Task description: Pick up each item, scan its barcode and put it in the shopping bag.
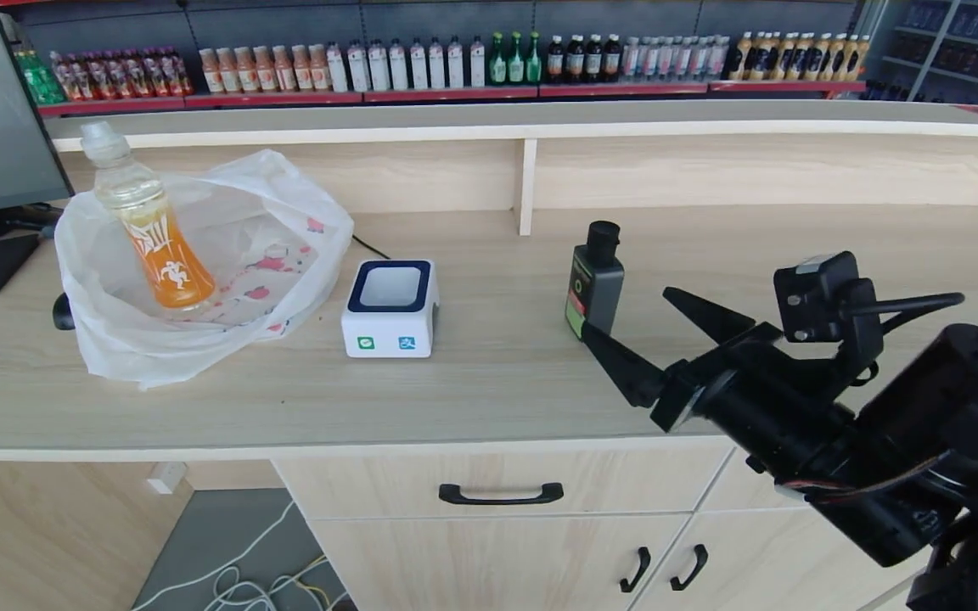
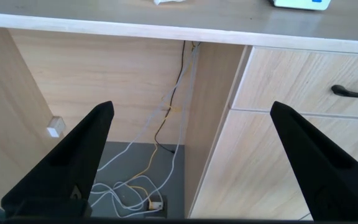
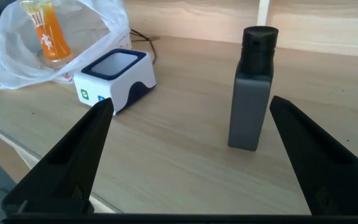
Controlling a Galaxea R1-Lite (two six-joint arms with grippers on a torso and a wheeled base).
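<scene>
counter (image 1: 489, 382): orange drink bottle (image 1: 149, 229) in shopping bag (image 1: 302, 199); grey bottle (image 1: 595, 284) outside, beyond spread r hand (image 3: 191, 102) fingers; l hand (image 2: 192, 106) spread.

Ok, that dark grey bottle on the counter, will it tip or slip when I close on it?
The dark grey bottle stands upright, tall on a narrow base, so a nudge up high would probably tip it. Its flat sides look rigid and should grip squarely; the surface seems smooth, so possibly slippery.
</scene>
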